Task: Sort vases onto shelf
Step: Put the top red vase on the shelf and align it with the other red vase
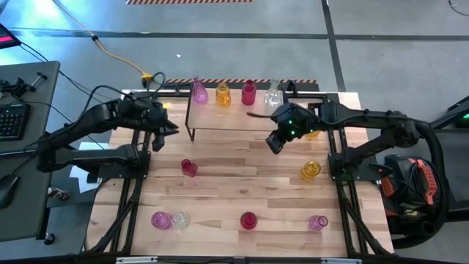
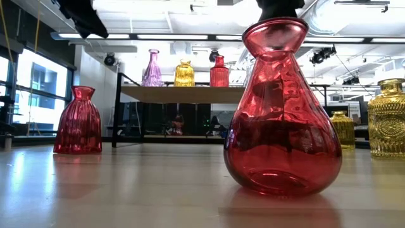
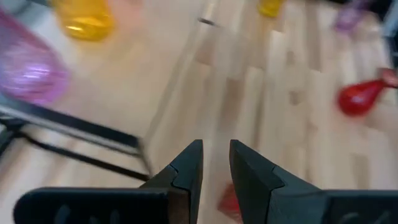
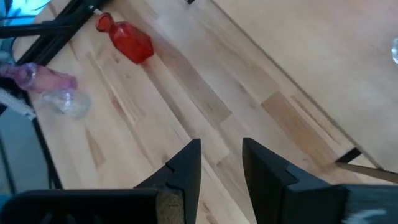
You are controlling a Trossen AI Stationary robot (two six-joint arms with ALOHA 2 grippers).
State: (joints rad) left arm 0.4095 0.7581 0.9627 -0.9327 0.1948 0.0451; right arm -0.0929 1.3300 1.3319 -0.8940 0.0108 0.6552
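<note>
High view: four vases (image 1: 234,93) on shelf (image 1: 227,117)

The left wrist view blurs the pink vase (image 3: 28,71) at the edge.

Pink vase (image 1: 198,91), amber vase (image 1: 223,94), red vase (image 1: 248,93), clear vase (image 1: 273,93), light wooden shelf (image 1: 227,117)

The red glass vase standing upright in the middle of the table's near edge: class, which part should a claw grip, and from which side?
Grip the narrow neck of the red glass vase, coming straight down from above. It stands upright with its flared mouth up, apart from the other vases. The neck looks slim enough for the fingers, and the flared lip above and bulbous body below should resist slipping.
</note>
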